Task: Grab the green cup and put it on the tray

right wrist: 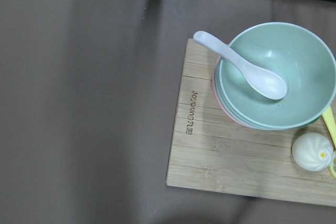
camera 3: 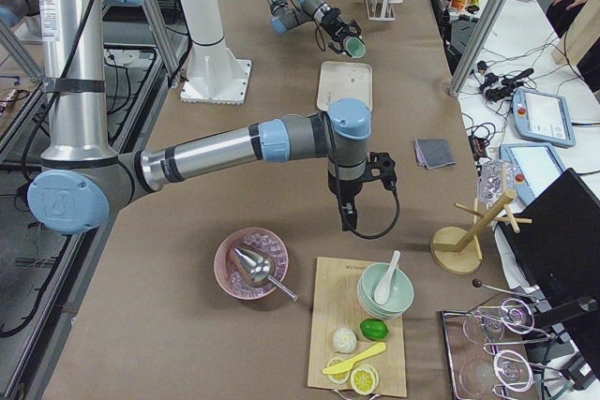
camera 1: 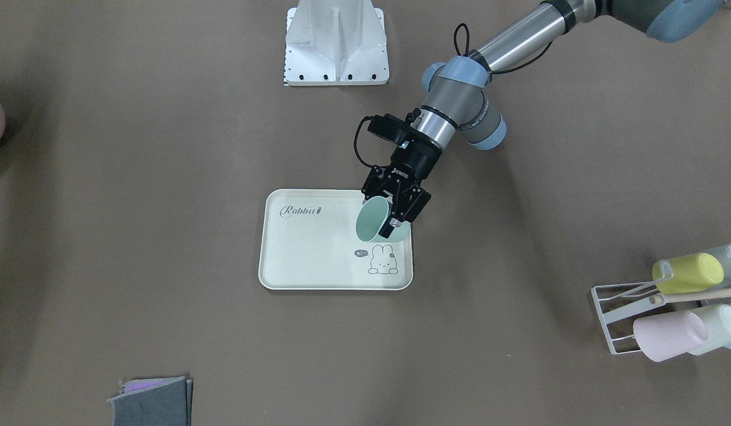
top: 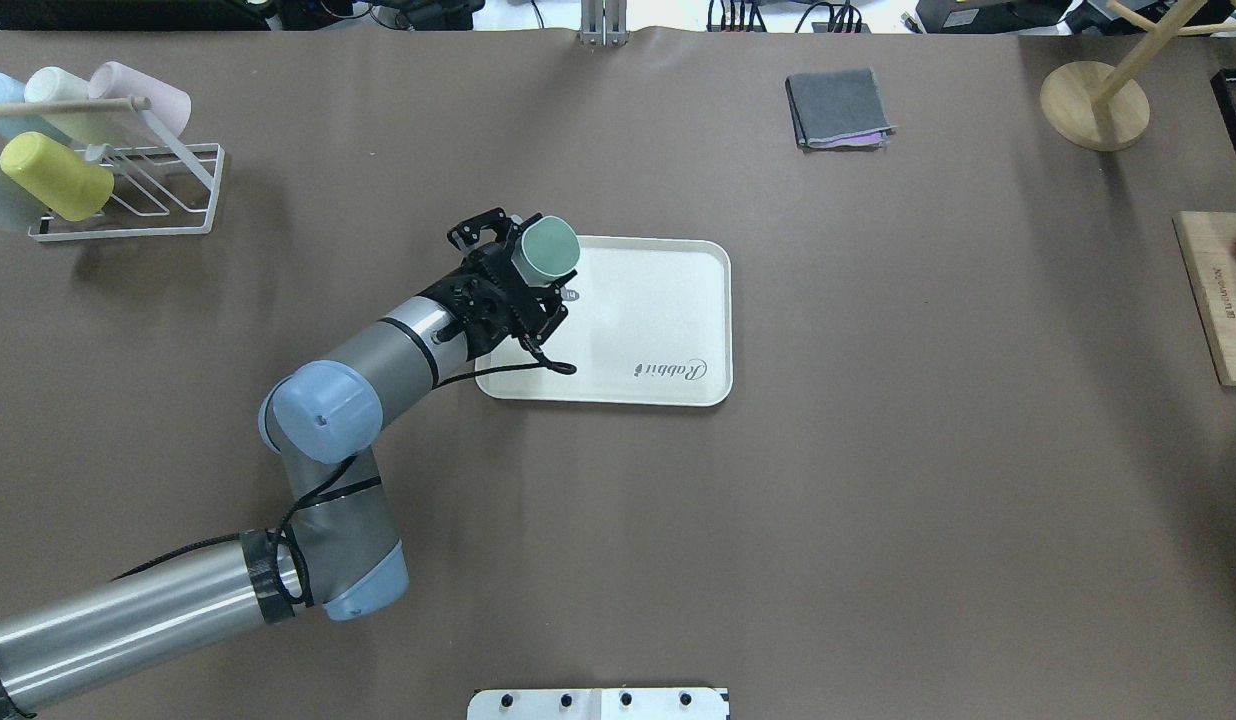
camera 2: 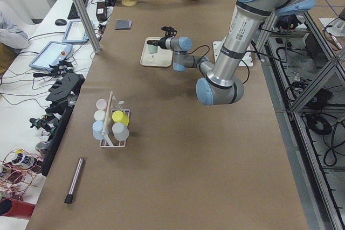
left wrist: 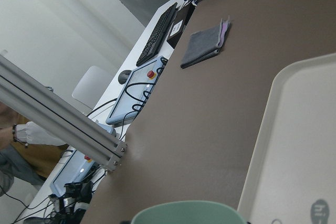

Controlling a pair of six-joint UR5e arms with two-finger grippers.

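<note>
the brown worktop [camera 1: 164, 177] carries everything. the left arm [top: 398, 345] reaches over one corner of the cream tray [camera 1: 318, 248], the corner with the bunny drawing [camera 1: 382, 260]. the green cup [camera 1: 372, 220] is held in the air above that corner, tilted, its mouth turned away from the robot. the left fingers [camera 1: 395, 222] are closed on its wall. the right fingers [camera 3: 349, 217] hang over the worktop near a wooden board [right wrist: 226, 150]; i cannot tell if they are open or closed.
</note>
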